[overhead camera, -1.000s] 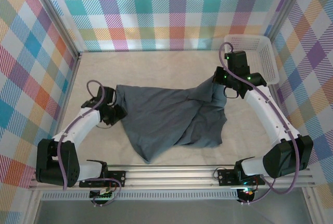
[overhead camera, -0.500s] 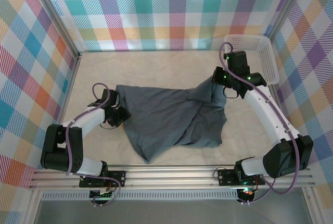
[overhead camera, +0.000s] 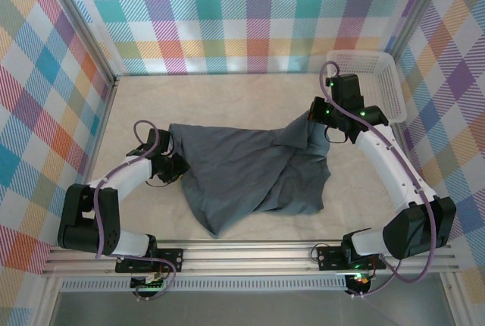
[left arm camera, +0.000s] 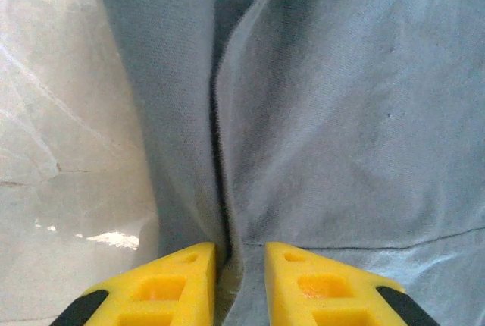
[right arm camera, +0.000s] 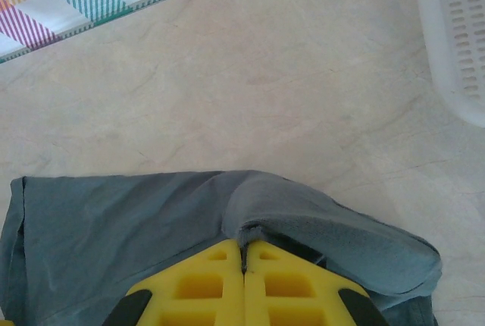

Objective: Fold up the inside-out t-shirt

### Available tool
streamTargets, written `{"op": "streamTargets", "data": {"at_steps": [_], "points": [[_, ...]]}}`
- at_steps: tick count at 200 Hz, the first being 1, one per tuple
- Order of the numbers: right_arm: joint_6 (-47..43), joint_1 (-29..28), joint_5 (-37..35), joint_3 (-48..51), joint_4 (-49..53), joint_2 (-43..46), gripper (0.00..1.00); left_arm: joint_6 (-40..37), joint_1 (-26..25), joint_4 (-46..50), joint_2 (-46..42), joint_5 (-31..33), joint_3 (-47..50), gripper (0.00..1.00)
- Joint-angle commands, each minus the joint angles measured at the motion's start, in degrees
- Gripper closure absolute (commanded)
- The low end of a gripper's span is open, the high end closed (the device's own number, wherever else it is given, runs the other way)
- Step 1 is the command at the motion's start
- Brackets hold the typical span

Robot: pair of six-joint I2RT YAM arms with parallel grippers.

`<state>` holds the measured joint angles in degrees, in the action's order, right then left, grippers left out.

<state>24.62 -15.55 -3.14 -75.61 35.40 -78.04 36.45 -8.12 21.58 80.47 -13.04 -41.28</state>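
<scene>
From where I stand, the shirt (overhead camera: 250, 170) lies rumpled across the middle of the worktop (overhead camera: 227, 98), nowhere near flat. Its left edge runs fairly straight beside the left arm, its near part sags to a point toward the arm bases, and its far right corner is drawn up into a peak. That peak hangs from the right gripper (right arm camera: 244, 256), whose jaws are pressed tight together on a hem of the cloth. The left gripper (left arm camera: 240, 258) sits low at the shirt's left edge, jaws a little apart, with a raised ridge of fabric running between them. I cannot tell whether they have a real bite on it. The basket (overhead camera: 371, 76) stands well apart in the far right corner, touching nothing. To my eye this is the spreading-out step, with no fold made yet: one corner is held and a second hold is being sought on the opposite side. The next move, I would judge, calls for a firm pinch on that left ridge, then both arms drawing apart and laying the cloth down smooth without dragging it into fresh wrinkles.
</scene>
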Motion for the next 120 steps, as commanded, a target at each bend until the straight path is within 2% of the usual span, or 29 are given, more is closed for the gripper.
{"op": "streamTargets", "data": {"at_steps": [1,56,90,120], "points": [[0.41,0.03,0.77,0.38,-0.82,0.3,1.0,-0.03,-0.28,-1.37,1.43,-1.46,0.19,0.77],[0.61,0.02,1.11,0.38,-1.01,0.17,1.0,-5.07,-0.24,6.87,-3.36,2.27,-3.49,0.79],[0.77,0.0,1.49,0.18,-0.99,0.23,1.0,-6.31,-0.23,5.62,1.69,2.43,-3.23,0.78],[0.09,0.04,0.47,0.12,-0.25,1.12,1.0,-6.25,-0.25,4.14,4.53,3.31,-3.05,0.7]]}}
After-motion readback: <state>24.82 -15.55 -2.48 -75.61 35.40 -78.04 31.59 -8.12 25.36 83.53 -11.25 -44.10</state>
